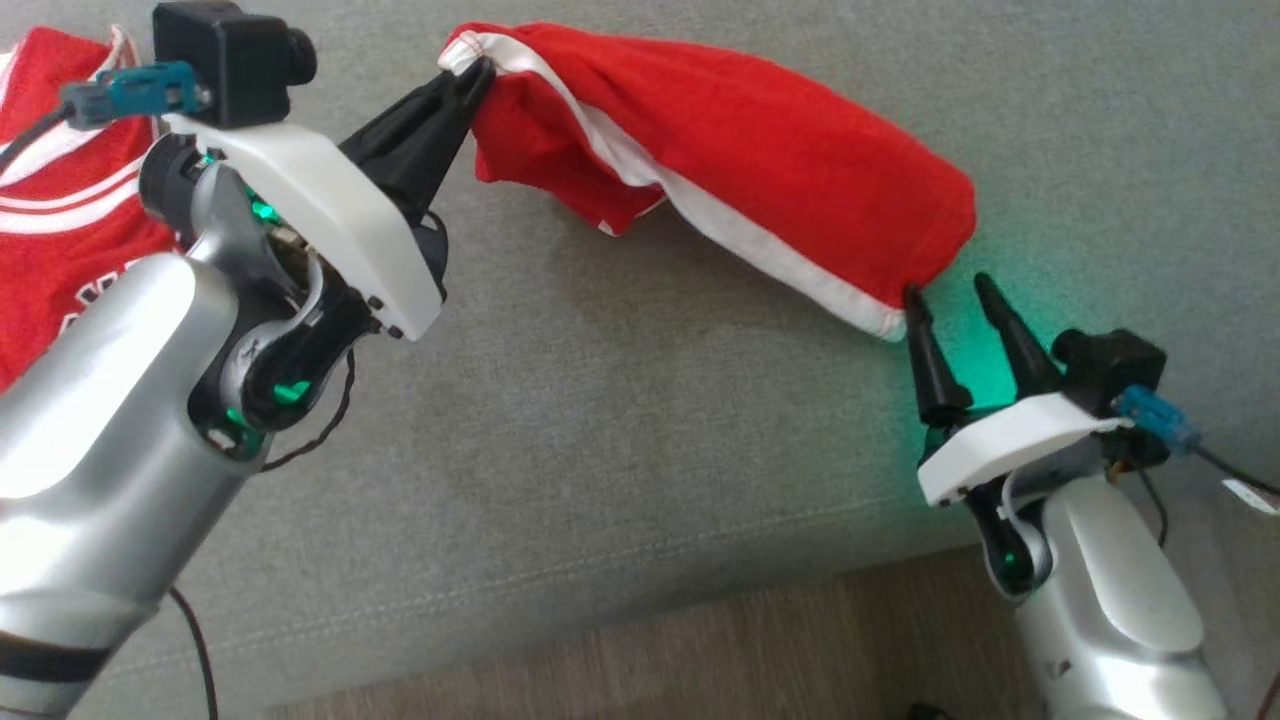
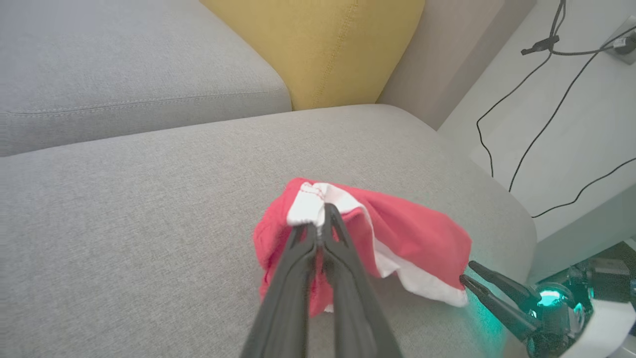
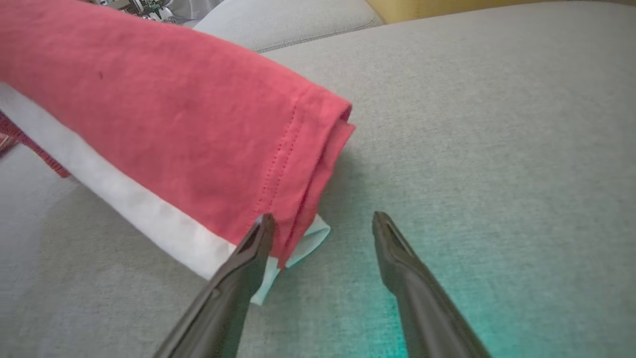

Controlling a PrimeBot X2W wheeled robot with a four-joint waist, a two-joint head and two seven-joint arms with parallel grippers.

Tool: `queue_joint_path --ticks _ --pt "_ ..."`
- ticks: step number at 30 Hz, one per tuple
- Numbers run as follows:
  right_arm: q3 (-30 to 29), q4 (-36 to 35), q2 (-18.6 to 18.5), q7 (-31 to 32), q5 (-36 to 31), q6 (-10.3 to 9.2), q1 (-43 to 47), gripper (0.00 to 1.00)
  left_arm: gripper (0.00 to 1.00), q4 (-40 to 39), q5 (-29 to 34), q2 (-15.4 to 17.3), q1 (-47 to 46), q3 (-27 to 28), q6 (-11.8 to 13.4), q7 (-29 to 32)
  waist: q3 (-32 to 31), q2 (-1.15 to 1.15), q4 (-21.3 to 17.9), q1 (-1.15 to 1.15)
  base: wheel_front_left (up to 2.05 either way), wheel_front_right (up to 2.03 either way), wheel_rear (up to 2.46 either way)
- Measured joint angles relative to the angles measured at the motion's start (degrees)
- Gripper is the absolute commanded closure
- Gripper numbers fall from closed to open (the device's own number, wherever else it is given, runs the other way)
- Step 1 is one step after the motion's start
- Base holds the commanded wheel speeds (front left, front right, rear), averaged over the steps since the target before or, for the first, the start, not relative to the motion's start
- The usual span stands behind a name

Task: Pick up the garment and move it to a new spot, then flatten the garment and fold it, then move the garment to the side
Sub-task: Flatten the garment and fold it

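The garment (image 1: 760, 160) is red with a white band and stretches as a bunched roll across the grey sofa seat (image 1: 600, 420). My left gripper (image 1: 470, 75) is shut on its white-edged upper-left corner, seen in the left wrist view as the garment (image 2: 402, 233) bunched around the left gripper (image 2: 323, 214). My right gripper (image 1: 948, 292) stands open at the garment's lower right end. In the right wrist view the right gripper (image 3: 323, 221) has its left finger against the garment (image 3: 174, 124) at its hemmed corner, and nothing is clamped.
A second red jersey (image 1: 60, 200) with white stripes lies at the far left of the seat. A yellow cushion (image 2: 318, 49) leans at the sofa back. A white wall with cables stands beyond the seat's end. Wooden floor (image 1: 700, 650) runs along the seat's front edge.
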Motion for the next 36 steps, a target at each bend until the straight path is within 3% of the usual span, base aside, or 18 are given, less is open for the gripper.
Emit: queue_joint_path --ticks 7,11,16,17,19,20,22,23,24,29,36 --pt "4.35 -4.02 0.0 0.0 5.3 0.0 4.42 0.0 1.0 0.94 0.0 -0.26 0.0 0.07 -0.47 -1.83 -0.17 0.0 0.28 0.0 0.0 0.0 0.0" --pt "7.59 -3.01 -0.02 -0.01 10.21 0.0 7.24 0.0 1.0 1.87 0.0 -0.41 0.01 0.09 -0.97 -2.34 0.16 0.0 0.44 0.0 0.0 0.0 0.0" --pt "9.05 -1.63 -0.07 -0.01 11.59 0.0 4.91 0.0 1.0 2.54 0.01 -0.54 0.01 0.05 -1.0 -2.76 0.17 0.0 0.86 0.0 0.0 0.0 0.0" --pt "9.32 -1.32 -0.07 -0.01 11.68 0.0 4.52 0.05 1.0 2.58 0.01 -0.57 0.01 0.03 -1.0 -2.76 0.15 0.0 0.98 0.0 0.0 0.0 0.0" --pt "9.78 -0.22 -0.07 -0.02 12.96 0.0 3.87 0.28 1.0 2.9 0.01 -0.62 0.01 -0.01 -1.01 -2.76 0.05 0.0 1.19 0.0 0.0 0.0 0.0" --pt "9.87 0.1 -0.08 -0.02 13.24 0.0 3.71 0.34 1.0 3.1 0.01 -0.64 0.01 -0.01 -1.01 -2.76 0.0 0.0 1.25 0.0 0.0 0.0 0.0" --pt "10.5 0.8 -0.26 -0.02 13.97 0.0 3.62 0.66 1.0 3.35 0.01 -0.65 0.01 -0.02 -1.02 -2.76 -0.09 0.0 1.34 0.0 0.0 0.0 0.0" --pt "10.82 1.04 -0.29 -0.03 14.37 0.0 3.61 0.93 1.0 3.46 0.01 -0.65 0.01 -0.02 -1.02 -2.77 -0.11 0.0 1.34 0.0 0.0 0.0 0.0" --pt "11.24 1.34 -0.3 -0.03 14.83 0.0 3.56 1.0 1.0 3.58 0.01 -0.67 0.01 -0.02 -1.02 -2.77 -0.13 0.0 1.32 0.0 0.0 0.0 0.0" --pt "12.26 1.26 -0.31 -0.01 16.47 0.0 2.94 1.0 1.0 4.15 0.0 -0.71 0.13 0.05 -1.02 -3.37 -0.53 0.0 0.94 0.0 0.0 0.0 0.0" --pt "9.94 -5.65 -0.31 -0.01 14.82 0.0 3.86 1.0 1.0 4.69 -0.52 -0.73 1.69 0.53 -1.55 -4.95 -2.3 0.0 0.34 0.0 0.0 0.0 0.0"
